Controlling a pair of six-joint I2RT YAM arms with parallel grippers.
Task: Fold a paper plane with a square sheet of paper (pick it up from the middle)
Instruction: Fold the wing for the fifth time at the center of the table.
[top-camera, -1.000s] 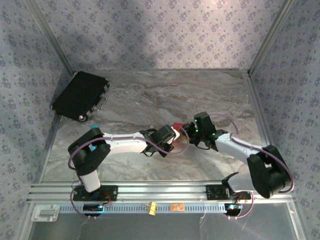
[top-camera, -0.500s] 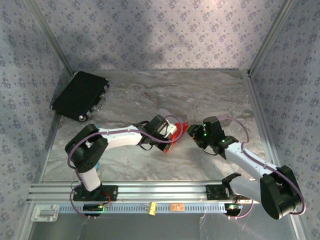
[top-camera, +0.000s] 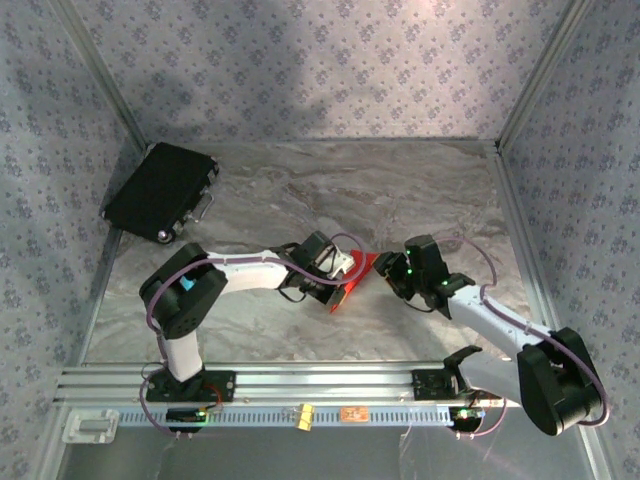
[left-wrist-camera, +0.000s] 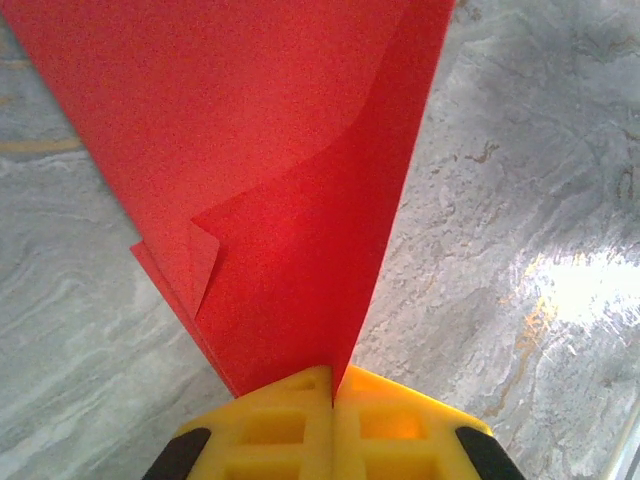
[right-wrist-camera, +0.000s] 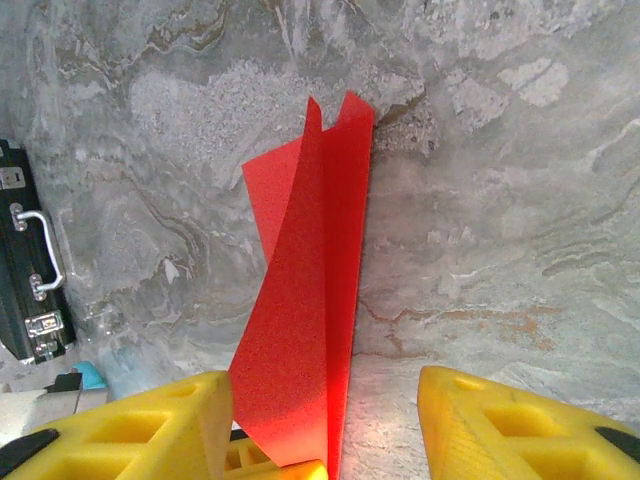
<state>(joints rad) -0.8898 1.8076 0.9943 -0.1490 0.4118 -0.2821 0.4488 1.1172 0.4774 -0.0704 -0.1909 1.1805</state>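
At mid-table we note the red paper (top-camera: 357, 272), folded into overlapping layers and held on edge over the marble tabletop (top-camera: 420, 190), with one small corner curled. Our left gripper (top-camera: 338, 284) is clamped on one end, its yellow fingers (left-wrist-camera: 280, 430) pressed together around the sheet. Our right gripper (top-camera: 388, 270) faces it with jaws apart, grasping nothing. The sheet rises between its fingers (right-wrist-camera: 480, 420), close beside one. The black case (top-camera: 160, 190) lies far left, well apart.

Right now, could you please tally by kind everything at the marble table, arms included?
Robot arms: 2, the left arm and the right arm
Paper: 1, the folded red paper
Cases: 1, the black case
Blue objects: 1, partly hidden by the left arm
Total: 5
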